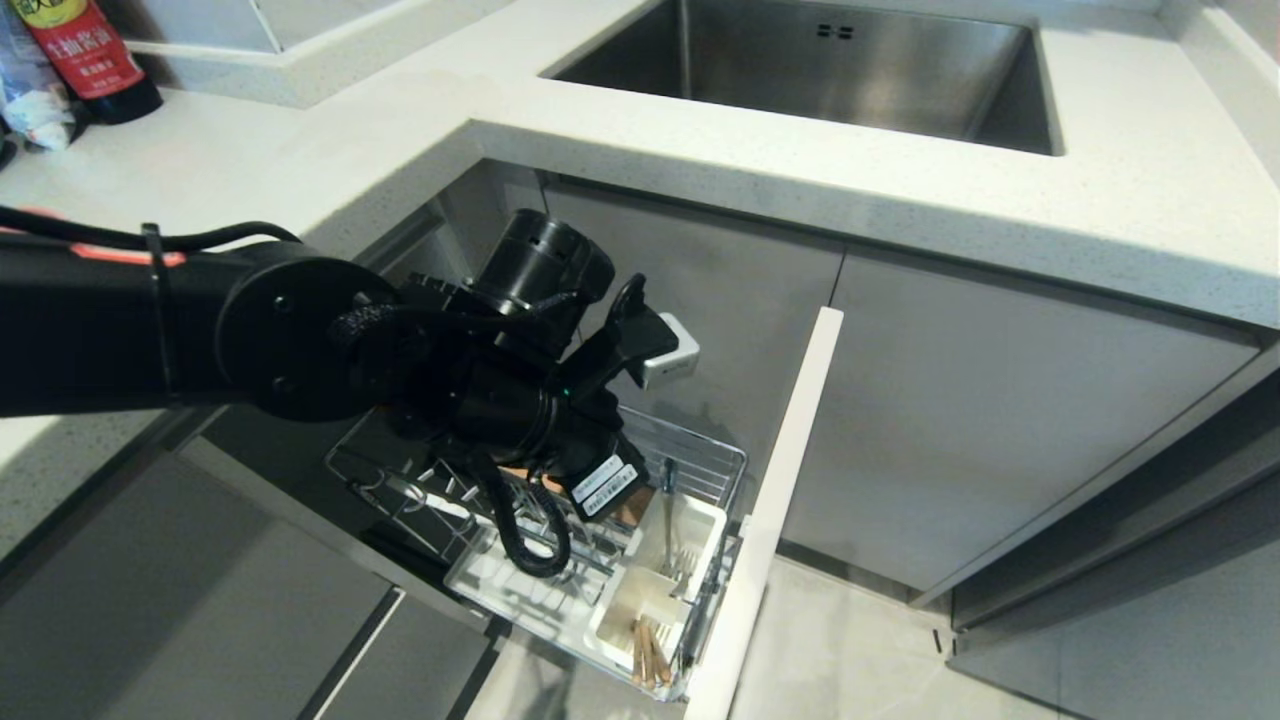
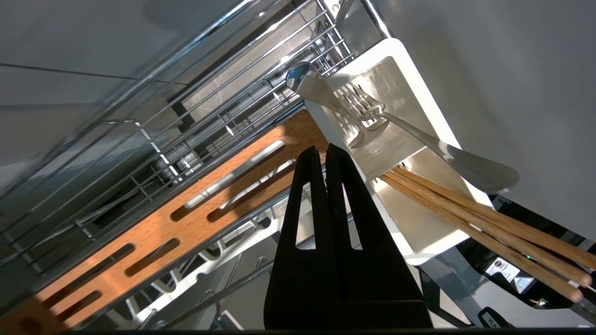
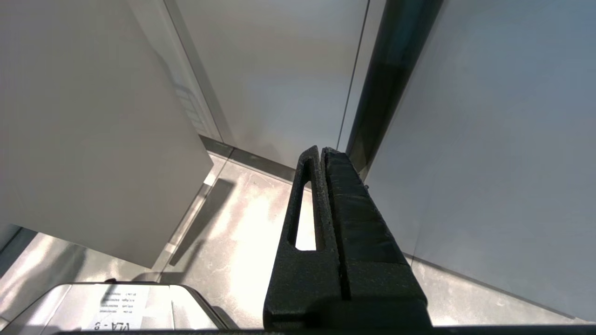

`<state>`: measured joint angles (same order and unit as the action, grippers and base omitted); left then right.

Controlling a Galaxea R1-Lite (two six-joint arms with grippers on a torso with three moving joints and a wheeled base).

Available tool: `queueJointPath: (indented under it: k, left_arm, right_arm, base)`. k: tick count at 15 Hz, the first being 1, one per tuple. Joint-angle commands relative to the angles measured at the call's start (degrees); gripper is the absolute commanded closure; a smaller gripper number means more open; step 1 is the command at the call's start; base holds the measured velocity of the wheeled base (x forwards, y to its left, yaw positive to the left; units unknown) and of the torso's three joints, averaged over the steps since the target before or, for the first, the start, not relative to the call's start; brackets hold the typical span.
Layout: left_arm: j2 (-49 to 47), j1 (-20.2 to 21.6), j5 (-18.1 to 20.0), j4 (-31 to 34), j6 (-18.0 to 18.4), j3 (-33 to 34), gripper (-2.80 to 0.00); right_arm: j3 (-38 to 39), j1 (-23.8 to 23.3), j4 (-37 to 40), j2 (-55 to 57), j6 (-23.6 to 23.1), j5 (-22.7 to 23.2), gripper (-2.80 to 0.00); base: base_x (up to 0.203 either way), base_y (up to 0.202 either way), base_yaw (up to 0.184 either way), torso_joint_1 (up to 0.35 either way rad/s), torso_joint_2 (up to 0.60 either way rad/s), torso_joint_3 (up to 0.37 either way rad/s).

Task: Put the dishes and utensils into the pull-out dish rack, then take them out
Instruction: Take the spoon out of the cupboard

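Nearest the white plastic utensil caddy (image 1: 660, 585), holding light wooden chopsticks (image 1: 648, 652) and, behind, a slim silver fork (image 1: 668, 520), the black left gripper (image 2: 326, 151) angles down over the chrome wire rack (image 1: 700, 455), clenched, seemingly empty; right gripper (image 3: 322, 153) clenched.

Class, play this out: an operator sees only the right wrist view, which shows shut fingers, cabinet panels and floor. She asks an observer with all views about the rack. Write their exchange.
Operator: Is the rack pulled out?
Observer: Yes. The rack stands out from under the counter.
Operator: Where are the utensils?
Observer: In the caddy: the fork in one compartment, the chopsticks in the next.
Operator: What is the left gripper doing?
Observer: The left gripper is shut and empty, over the wooden strip beside the caddy.
Operator: Any plate or bowl in the rack?
Observer: None shows in the parts I can see; the left arm hides some of it.
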<state>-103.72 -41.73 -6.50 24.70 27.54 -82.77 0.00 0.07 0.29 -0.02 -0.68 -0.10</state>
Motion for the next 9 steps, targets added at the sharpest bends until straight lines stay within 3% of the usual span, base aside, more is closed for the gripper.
queueJointPath:
  k: [1,5,6,9]
  left_arm:
    - [-2.1,0.1,0.0,0.0,0.1,-0.4,0.0]
    - [-4.1,0.8,0.0,-1.7,0.3,-0.4,0.0]
    - [-4.2,0.9,0.0,-2.1,0.3,-0.5,-2.8]
    - [-4.5,1.2,0.1,-4.8,0.2,-0.4,-2.8]
  right_arm:
    - [0.0,0.0,0.0,0.0,0.0,0.0,0.0]
    - [0.0,0.0,0.0,0.0,0.0,0.0,0.0]
    - [0.0,0.0,0.0,0.0,0.0,0.0,0.0]
    - [0.0,0.0,0.0,0.0,0.0,0.0,0.0]
  base:
    - [0.0,0.0,0.0,0.0,0.0,0.0]
    - [0.0,0.0,0.0,0.0,0.0,0.0]
    - [0.0,0.0,0.0,0.0,0.0,0.0]
    - [0.0,0.0,0.0,0.0,0.0,0.0]
